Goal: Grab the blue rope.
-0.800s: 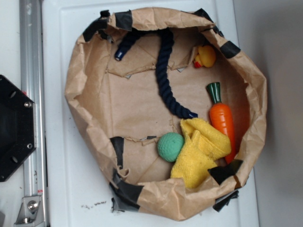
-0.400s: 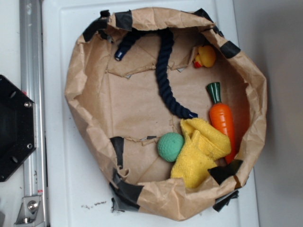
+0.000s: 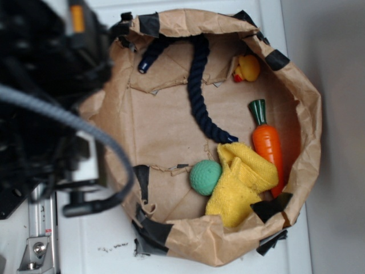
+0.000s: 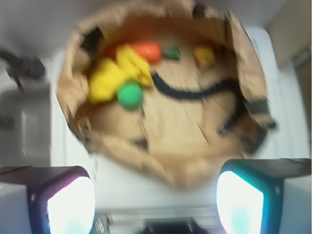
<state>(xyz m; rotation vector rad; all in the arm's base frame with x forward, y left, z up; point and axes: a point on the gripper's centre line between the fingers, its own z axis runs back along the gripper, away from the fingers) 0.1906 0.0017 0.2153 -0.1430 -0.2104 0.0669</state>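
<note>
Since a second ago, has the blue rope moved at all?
No. The blue rope lies in the same curve as before, one end by the yellow cloth, the other at the paper bag's top rim.

hand [image 4: 156,200] open, fingers apart.

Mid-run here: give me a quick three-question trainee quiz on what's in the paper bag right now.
1. True or false: the blue rope lies inside the paper bag.
2. What touches the yellow cloth on its left? A) green ball B) rubber duck
3. Fill in: the gripper fingers hold ____.

Key: 1 true; 2 A; 3 nothing, standing apart short of the bag.
</note>
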